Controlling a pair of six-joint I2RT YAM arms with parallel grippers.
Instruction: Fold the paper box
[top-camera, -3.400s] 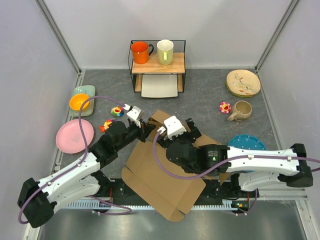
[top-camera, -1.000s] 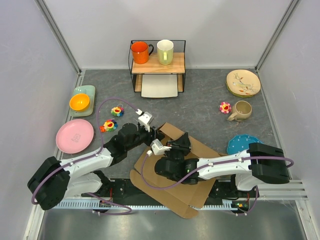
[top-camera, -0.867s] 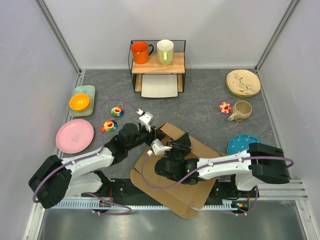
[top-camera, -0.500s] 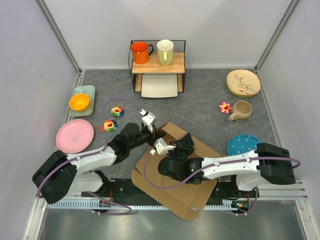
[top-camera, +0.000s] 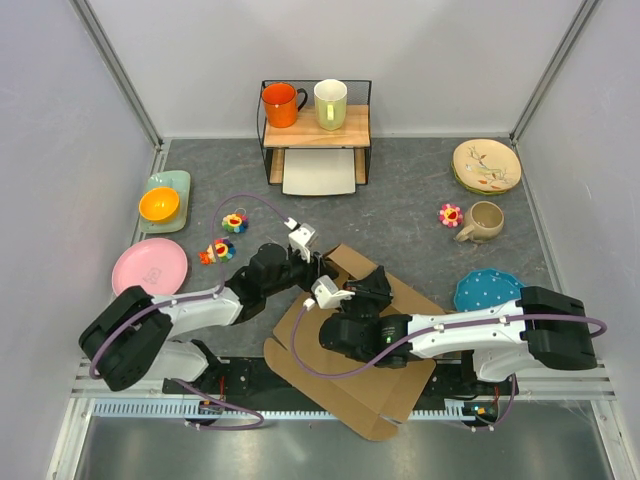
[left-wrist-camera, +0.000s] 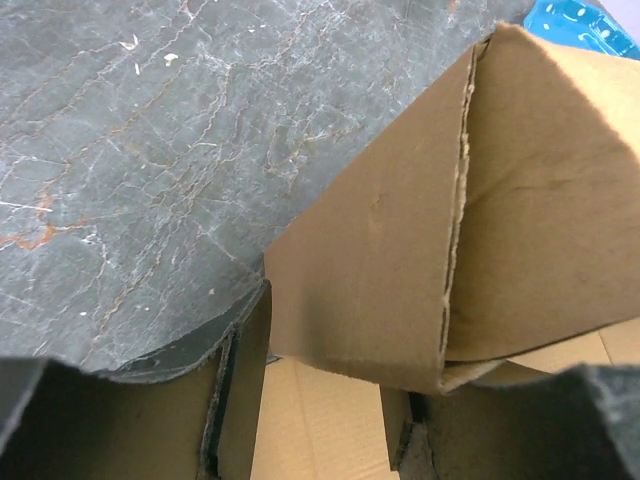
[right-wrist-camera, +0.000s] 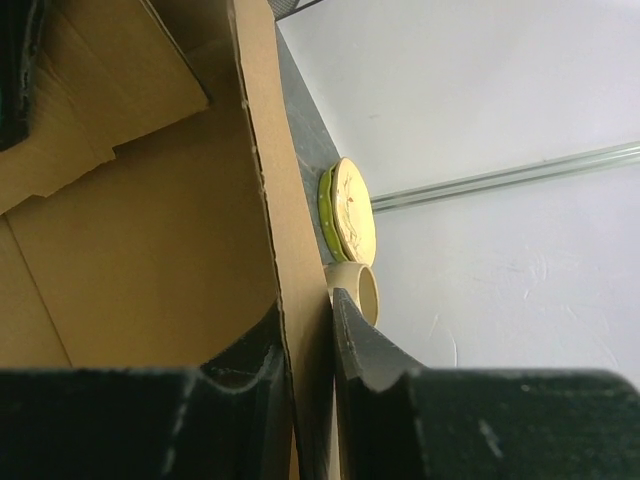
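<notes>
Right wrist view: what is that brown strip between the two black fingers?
A raised wall of the paper box, seen edge-on. The right gripper has one finger on each side, clamping it. The right wrist view shows this.

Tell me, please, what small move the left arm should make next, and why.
Probably close the left gripper on the box flap standing between its open jaws; the right gripper pinches another wall, steadying the box.

No text, label, brand or number could be read anywhere — the faint mark on the pink plate (top-camera: 149, 271) was too small to make out.
</notes>
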